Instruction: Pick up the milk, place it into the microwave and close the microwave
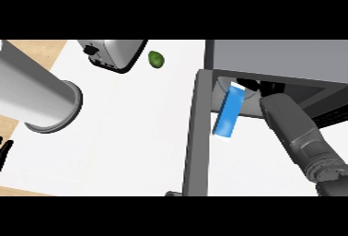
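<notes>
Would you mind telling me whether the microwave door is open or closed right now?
Open. The microwave door is swung out toward the viewer, away from the microwave, whose opening is exposed with the milk partly in it.

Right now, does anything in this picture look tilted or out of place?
Yes. The blue and white milk carton leans at the dark grey microwave's opening, its lower end sticking out past the edge, beside the open door.

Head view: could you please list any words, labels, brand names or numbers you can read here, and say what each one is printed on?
No readable text anywhere.
Milk carton: blue and white, no lettering shows.
Microwave: no label or digits visible.
Toaster: dark controls, no markings legible.
</notes>
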### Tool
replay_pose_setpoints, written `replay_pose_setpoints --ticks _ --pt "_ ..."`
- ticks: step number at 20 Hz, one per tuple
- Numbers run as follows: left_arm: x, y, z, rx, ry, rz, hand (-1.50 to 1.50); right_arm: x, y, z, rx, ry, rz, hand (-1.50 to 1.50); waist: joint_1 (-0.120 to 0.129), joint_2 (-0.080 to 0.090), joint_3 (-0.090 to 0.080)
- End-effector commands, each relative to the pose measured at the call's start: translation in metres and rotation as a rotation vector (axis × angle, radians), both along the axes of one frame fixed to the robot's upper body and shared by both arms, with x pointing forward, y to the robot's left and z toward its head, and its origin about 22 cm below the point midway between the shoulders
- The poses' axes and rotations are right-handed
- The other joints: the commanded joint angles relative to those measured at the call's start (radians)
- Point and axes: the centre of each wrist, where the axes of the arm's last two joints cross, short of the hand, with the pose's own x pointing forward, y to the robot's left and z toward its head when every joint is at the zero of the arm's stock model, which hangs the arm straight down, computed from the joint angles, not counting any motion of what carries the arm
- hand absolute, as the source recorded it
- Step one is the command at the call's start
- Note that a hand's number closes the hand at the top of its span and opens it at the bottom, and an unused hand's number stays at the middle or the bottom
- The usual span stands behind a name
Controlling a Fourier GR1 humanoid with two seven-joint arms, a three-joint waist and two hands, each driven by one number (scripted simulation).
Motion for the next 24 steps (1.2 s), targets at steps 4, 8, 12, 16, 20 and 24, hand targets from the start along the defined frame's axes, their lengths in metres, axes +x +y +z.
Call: replay_pose_setpoints --ticks 4,8,12,16,20,24 --pt "0.008 0.003 -0.002 -0.009 -0.007 0.000 -1.50 0.003 0.011 0.004 -0.041 -0.044 -0.008 -1.50 0.008 0.002 0.001" --pt "0.000 0.010 -0.002 0.019 0.006 0.002 -1.50 0.002 0.009 0.002 -0.066 -0.053 -0.008 -1.50 0.017 -0.001 0.001" --pt "0.017 0.001 -0.007 0.010 -0.004 -0.014 -1.50 0.009 0.030 0.012 -0.043 -0.050 0.017 -1.50 0.011 0.003 -0.001" --pt "0.012 0.000 -0.010 0.009 0.001 -0.007 -1.50 0.008 0.033 0.010 -0.053 -0.017 0.037 -1.50 0.003 -0.010 -0.002" --pt "0.019 0.000 -0.010 0.004 -0.011 -0.021 -1.50 0.004 0.038 0.002 -0.035 -0.022 0.064 -1.50 -0.005 -0.007 -0.001" --pt "0.019 0.003 -0.004 0.001 -0.012 -0.011 -1.50 0.001 0.043 -0.003 -0.027 -0.020 0.087 -1.50 -0.018 -0.017 0.000"
